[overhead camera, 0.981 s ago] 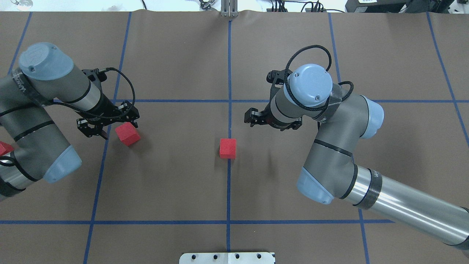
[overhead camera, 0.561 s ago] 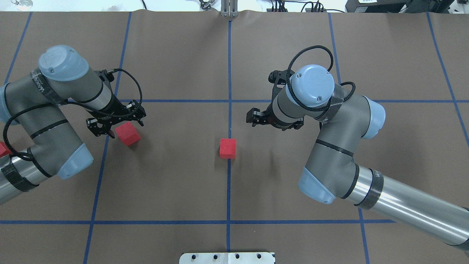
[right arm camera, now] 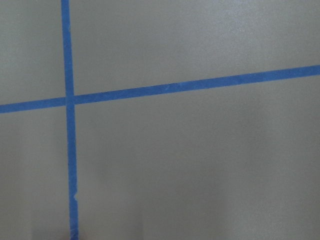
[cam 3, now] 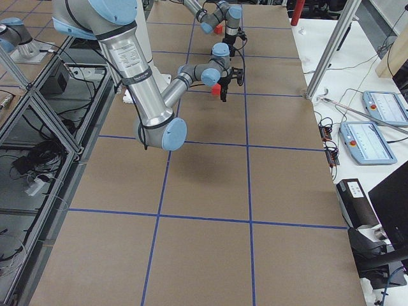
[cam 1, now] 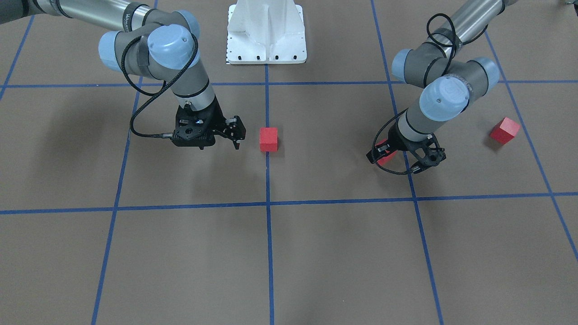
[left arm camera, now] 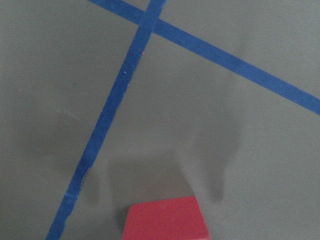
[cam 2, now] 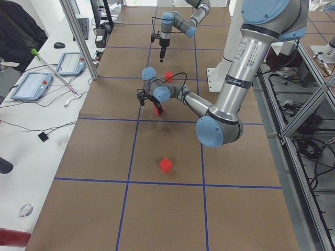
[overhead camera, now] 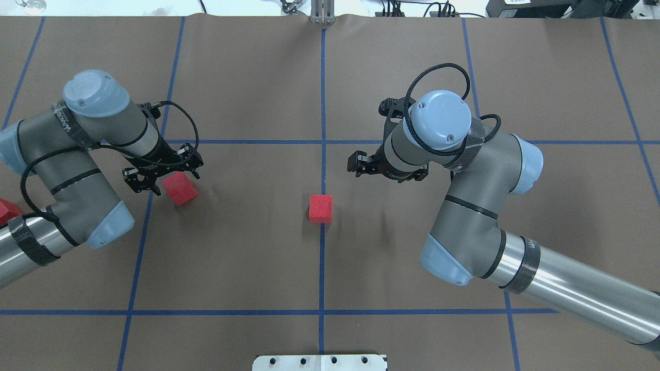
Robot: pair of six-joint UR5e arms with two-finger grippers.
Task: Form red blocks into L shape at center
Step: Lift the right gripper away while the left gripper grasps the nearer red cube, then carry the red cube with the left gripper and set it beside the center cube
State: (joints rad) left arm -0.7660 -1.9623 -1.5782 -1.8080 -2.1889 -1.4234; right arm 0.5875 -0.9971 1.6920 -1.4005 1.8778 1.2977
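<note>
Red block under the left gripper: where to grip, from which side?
Come straight down on the red block and pinch two opposite side faces. It sits flat, free all round, but skewed to the tape grid, so the left gripper should match its yaw.

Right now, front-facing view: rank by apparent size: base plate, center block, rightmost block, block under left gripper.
1. Base plate: largest by far.
2. Center block and rightmost block: look alike, unranked.
3. Last block, under left gripper: least showing, mostly hidden by the jaws, so unsure.
</note>
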